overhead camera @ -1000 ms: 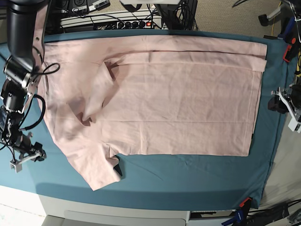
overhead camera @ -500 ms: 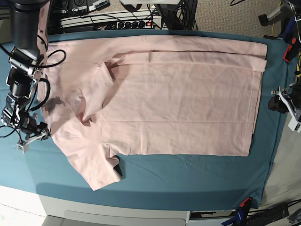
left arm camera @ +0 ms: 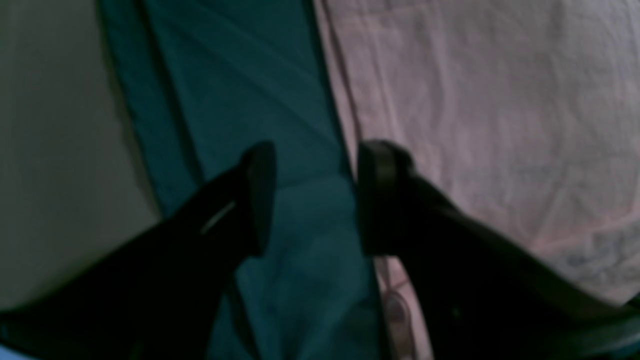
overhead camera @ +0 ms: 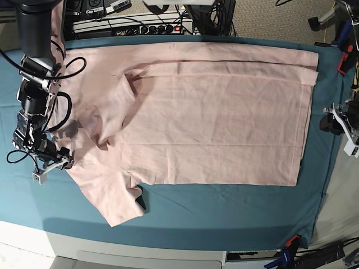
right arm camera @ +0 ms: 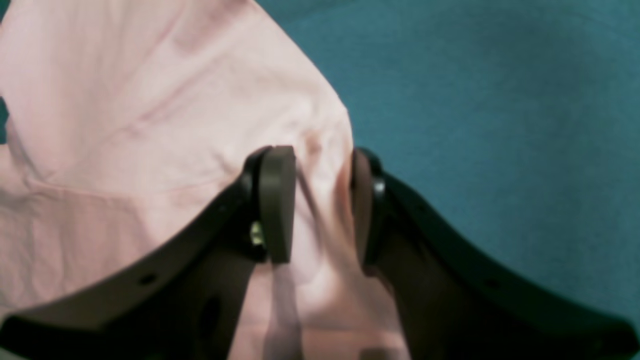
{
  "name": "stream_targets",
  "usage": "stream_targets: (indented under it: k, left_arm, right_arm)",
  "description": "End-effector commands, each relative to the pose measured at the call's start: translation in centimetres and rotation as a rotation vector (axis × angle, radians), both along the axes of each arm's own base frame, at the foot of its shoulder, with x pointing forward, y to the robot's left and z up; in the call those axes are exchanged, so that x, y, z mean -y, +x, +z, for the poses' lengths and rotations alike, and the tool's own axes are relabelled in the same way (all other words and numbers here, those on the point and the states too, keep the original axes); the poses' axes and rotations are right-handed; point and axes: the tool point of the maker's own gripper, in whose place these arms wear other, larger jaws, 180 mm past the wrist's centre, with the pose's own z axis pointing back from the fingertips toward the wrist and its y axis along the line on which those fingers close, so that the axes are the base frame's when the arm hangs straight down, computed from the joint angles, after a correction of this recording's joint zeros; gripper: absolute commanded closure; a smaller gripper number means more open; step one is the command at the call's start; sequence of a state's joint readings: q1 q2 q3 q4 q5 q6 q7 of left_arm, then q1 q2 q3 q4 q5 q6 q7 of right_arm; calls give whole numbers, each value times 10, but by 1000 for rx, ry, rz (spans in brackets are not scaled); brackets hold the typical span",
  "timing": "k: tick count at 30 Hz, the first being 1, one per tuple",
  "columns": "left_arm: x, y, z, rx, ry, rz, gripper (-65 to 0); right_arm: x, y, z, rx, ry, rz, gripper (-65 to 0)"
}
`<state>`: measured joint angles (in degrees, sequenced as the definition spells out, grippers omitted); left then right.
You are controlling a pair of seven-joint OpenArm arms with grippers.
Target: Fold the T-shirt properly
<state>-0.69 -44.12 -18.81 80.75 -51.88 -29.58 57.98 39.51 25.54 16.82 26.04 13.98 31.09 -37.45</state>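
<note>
- The right gripper point(overhead camera: 49, 162) sits at the left edge of the base view, at the shoulder edge of the T-shirt point(overhead camera: 213, 123). In its wrist view, the fingers point(right arm camera: 277, 200) stand part-spread with a raised ridge of pink cloth between them. Whether they are truly pinching it cannot be told.
- The shirt lies flat on the teal cloth point(overhead camera: 224, 213) over the surface, plain side up, neck end to the left and hem to the right.
- The near sleeve point(overhead camera: 115, 199) is splayed out toward the front edge, unfolded. Near the neck, the cloth is rumpled into a loose flap.
- Along the far side, one long fold point(overhead camera: 224, 66) appears already laid in, running the shirt's length.
- Judged from this, the task is early: the near side, that sleeve and the crosswise folds all seem left to do.
- The left gripper point(left arm camera: 310, 197) waits at the right, spread and empty, above the teal cloth just beside the hem, touching nothing.
</note>
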Motion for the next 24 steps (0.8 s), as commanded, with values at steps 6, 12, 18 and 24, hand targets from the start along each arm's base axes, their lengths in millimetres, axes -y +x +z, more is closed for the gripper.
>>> stream_targets:
  k: [6,12,18,24]
  left_arm:
    - [-6,10,18,56,10,-2,-275]
    - [-2,28,30,119,-19,18,-275]
    - [-14,73,33,155,-168,154,-274]
    - [-14,121,35,150,-407,288,-253]
  right_arm:
    - [9,9,17,41,-19,-8,-44]
    - [10,11,19,52,-30,-7,0]
    - [11,11,19,51,-39,-4,0]
    - [11,10,18,49,-42,-3,0]
